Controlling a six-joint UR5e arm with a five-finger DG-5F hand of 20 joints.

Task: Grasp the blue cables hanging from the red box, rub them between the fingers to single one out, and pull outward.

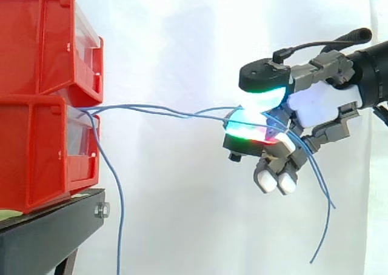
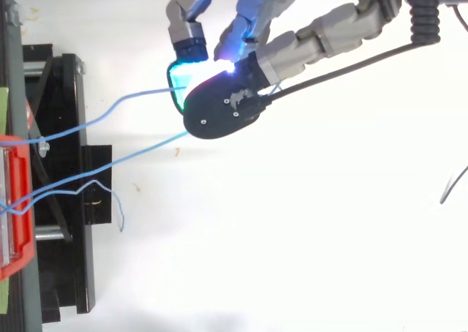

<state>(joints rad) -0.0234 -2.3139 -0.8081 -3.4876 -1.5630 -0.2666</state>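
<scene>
I lose the blue cables between the hand's pinching pads. One strand runs off the side view's bottom edge, and the red bins are cropped at its left.

Thin blue cables stretched from lower red box, one hanging down

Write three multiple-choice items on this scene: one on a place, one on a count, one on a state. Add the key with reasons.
1. Where do the blue cables come out?
A. upper red bin
B. lower red bin
C. a green bin

2. How many red bins are stacked on the black stand?
A. two
B. one
C. three

3. What state is the hand in?
A. open, clear of the cables
B. shut, empty
C. shut on the blue cables

Key: 1 B, strands leave the lower bin's front; 2 A, one sits on another; 3 C, pads pinch the strands.
</scene>
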